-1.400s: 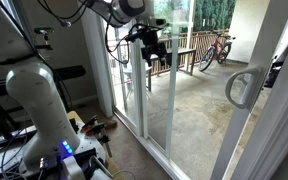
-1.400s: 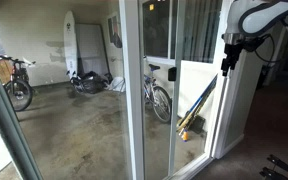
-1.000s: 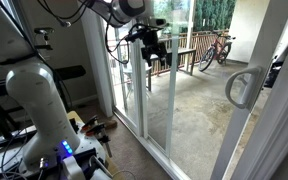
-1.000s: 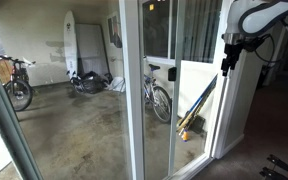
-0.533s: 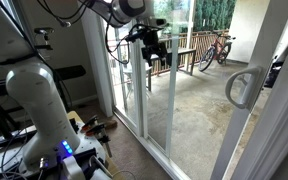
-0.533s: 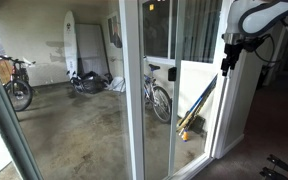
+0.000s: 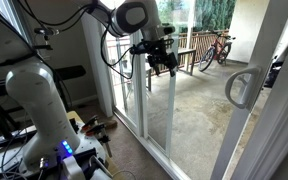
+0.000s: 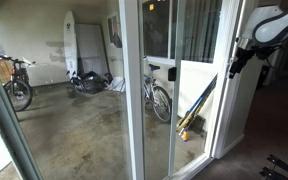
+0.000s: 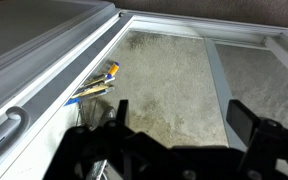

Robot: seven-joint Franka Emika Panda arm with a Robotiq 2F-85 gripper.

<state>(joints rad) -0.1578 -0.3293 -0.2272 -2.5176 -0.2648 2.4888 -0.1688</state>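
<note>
So the claw [image 7: 165,57] sat in the upper middle of the frame, just beside the white upright of the sliding door [image 7: 172,108]. Couldn't tell if it was actually touching. My guess is it hung there because that upright's a solid bit to push on. In the wrist view the fingers [image 9: 119,112] were spread wide apart, nothing between them but patio floor [image 9: 174,60]. Some brooms [image 9: 97,86] leaned outside at left.

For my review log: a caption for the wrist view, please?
Open tool near the white door frame, with concrete patio floor below.
</note>
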